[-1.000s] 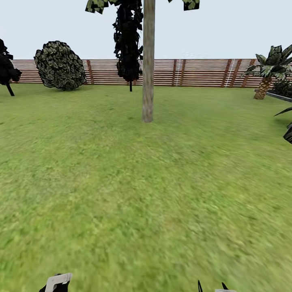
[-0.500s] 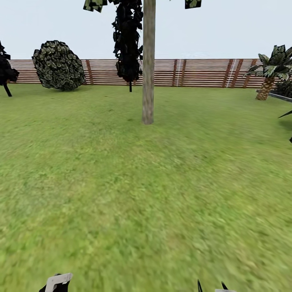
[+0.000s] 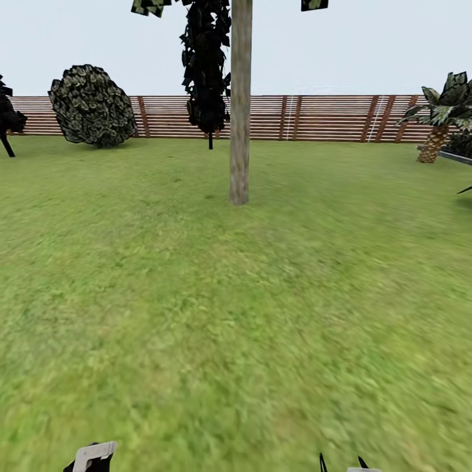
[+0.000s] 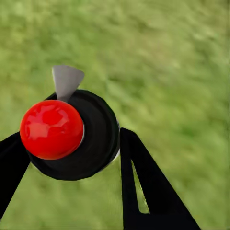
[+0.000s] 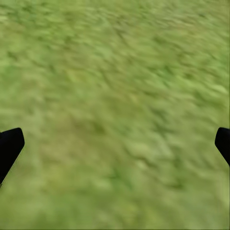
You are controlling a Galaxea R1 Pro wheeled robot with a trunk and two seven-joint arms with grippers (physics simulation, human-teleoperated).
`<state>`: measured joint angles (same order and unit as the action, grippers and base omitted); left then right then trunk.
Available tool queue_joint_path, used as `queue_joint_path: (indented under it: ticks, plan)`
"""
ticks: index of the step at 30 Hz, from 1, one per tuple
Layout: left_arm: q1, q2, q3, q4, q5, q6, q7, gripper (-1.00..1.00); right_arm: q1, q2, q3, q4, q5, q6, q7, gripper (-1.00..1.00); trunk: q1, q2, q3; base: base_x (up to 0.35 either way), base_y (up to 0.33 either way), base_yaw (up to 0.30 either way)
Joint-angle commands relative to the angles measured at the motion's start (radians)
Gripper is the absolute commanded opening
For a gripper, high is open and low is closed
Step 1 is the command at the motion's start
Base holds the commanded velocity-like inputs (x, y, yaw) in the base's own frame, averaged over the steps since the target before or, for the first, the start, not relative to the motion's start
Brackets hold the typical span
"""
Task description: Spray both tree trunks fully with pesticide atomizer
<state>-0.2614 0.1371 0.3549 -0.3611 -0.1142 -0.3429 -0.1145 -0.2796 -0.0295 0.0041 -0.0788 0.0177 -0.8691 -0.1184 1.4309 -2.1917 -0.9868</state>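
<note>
The pesticide atomizer [image 4: 72, 134] is sitting between the fingers of the left hand [image 4: 72, 158]. From the left wrist camera it is showing as a round dark body topped by a red ball cap, with a thin grey spray tab projecting from its far edge. One black finger [image 4: 143, 187] is pressing against its side and the other is closing in from the opposite side, so the left hand is gripping the bottle. Beyond the bottle there is only blurred green floor [image 4: 182, 62].

The right hand [image 5: 115, 143] is carrying nothing. Its two dark fingertips are standing far apart at the opposite edges of the right wrist picture, with grass between them.

In the head view a white tab of the left hand is just showing at the lower border. The tree trunk [image 3: 240, 118] is rising straight ahead of both hands and well apart from them, with a long stretch of lawn between. Behind it a dark conifer [image 3: 206, 72] and the slatted wooden fence [image 3: 328, 118] are closing off the garden; a round bush [image 3: 92, 105] is standing off to the left-hand side and a short palm [image 3: 436, 124] to the right-hand side.

Judgement: the step in hand is the approach to the trunk. To do it well, the base should be closing in squarely while the grip holds firm and the spray tab is turned toward the bark.

No brand, label or legible writing is showing on the bottle.
</note>
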Motion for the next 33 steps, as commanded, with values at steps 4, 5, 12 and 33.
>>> queue_joint_path:
  ticks: [4, 5, 12, 33]
  plan:
    - [-0.001, -0.001, 0.009, 0.001, -0.011, -0.004, -0.005, -1.00, -0.001, 0.000, 0.001, 0.001, 0.002, -0.002, -0.004, 1.00, 0.000, 0.000, -0.001, 0.340, 0.000, 0.000]
    - [-0.001, -0.001, 0.009, 0.001, -0.011, -0.004, -0.005, -1.00, 0.000, 0.000, 0.001, 0.001, 0.002, -0.002, -0.004, 1.00, 0.000, 0.000, -0.001, 0.340, 0.000, 0.000]
    - [-0.001, -0.001, 0.009, 0.001, -0.011, -0.004, -0.005, -1.00, -0.001, -0.001, 0.000, 0.001, 0.002, -0.002, -0.004, 1.00, 0.000, 0.000, -0.001, 0.340, 0.000, 0.000]
    - [-0.001, -0.001, 0.009, 0.001, -0.011, -0.004, -0.005, -1.00, -0.001, -0.001, 0.000, 0.001, 0.002, -0.002, -0.004, 1.00, 0.000, 0.000, -0.001, 0.340, 0.000, 0.000]
